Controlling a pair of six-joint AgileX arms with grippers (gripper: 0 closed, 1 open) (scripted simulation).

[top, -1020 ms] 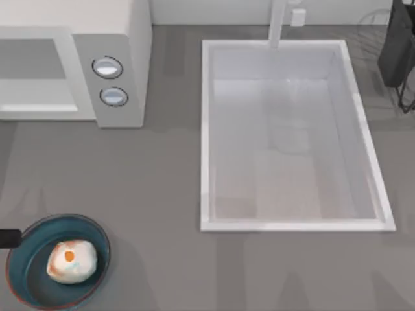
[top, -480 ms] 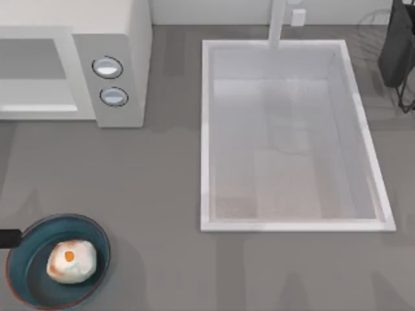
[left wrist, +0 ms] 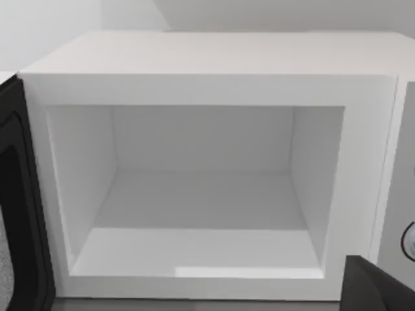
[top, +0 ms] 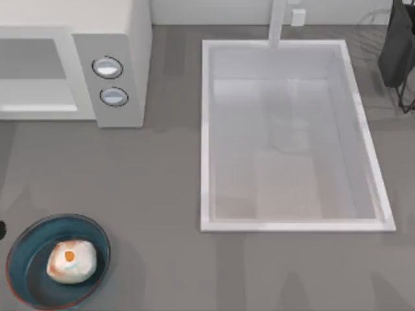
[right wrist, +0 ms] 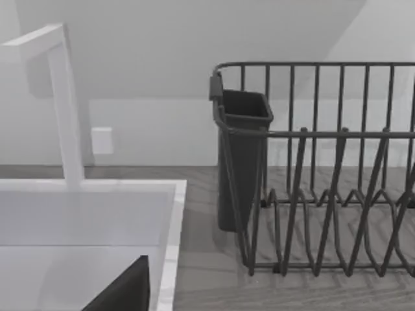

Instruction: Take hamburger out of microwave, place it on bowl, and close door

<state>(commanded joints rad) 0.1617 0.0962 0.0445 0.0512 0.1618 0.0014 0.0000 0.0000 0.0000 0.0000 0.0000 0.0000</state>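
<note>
The hamburger (top: 71,260), a pale lump with an orange spot, lies inside the blue bowl (top: 29,249) at the table's front left. The microwave (top: 117,39) stands at the back left with its two knobs facing forward. In the left wrist view its white cavity (left wrist: 201,194) is bare, and its black door (left wrist: 16,214) stands swung open at the side. A dark sliver of my left gripper (top: 2,228) shows at the table's left edge, just beyond the bowl; a dark part of it (left wrist: 379,288) also shows in front of the microwave. My right gripper (right wrist: 123,291) is out of the top view, parked.
A white sink basin (top: 292,220) with a faucet (right wrist: 65,103) takes up the right half of the table. A dark wire dish rack (right wrist: 324,194) with a cutlery cup (right wrist: 240,162) stands at the back right. Grey counter lies between bowl, microwave and sink.
The dark part of my left arm beside the bowl has drawn back to the left, almost off the top view. The hamburger stays in the bowl.
</note>
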